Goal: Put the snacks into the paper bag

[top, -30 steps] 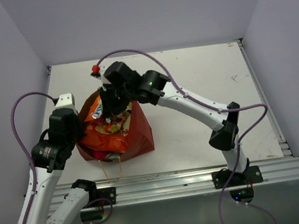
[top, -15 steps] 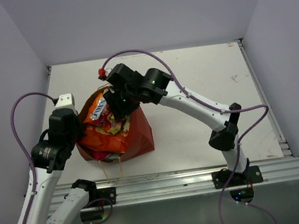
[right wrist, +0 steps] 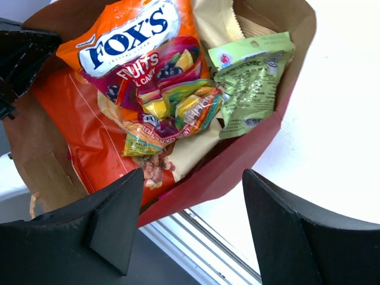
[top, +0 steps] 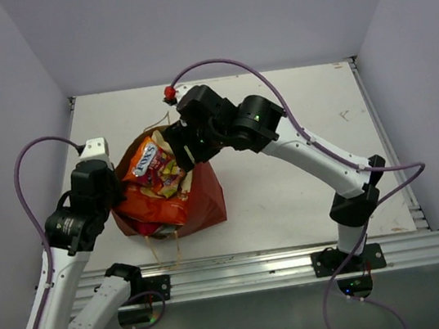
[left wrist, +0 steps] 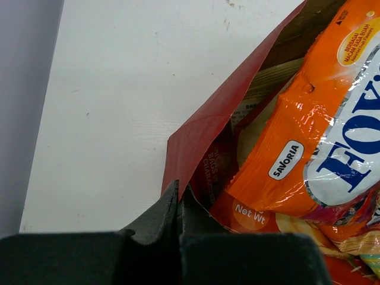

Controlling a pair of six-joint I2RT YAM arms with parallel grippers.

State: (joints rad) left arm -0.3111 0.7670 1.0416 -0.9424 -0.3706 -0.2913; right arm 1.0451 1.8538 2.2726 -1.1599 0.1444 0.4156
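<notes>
Red-brown paper bag heaped | left end effector pinches rim | right end effector wide, empty | risk: orange Fox's packet may spill if rim sags.

I read the paper bag as dark red-brown outside and tan inside. The orange packet carries a white panel with dark blue lettering; its lower part is magenta with multicoloured print. The green sachet is pale, with fine dark print. The red-orange packet shows thin pale lines. The table is white.
</notes>
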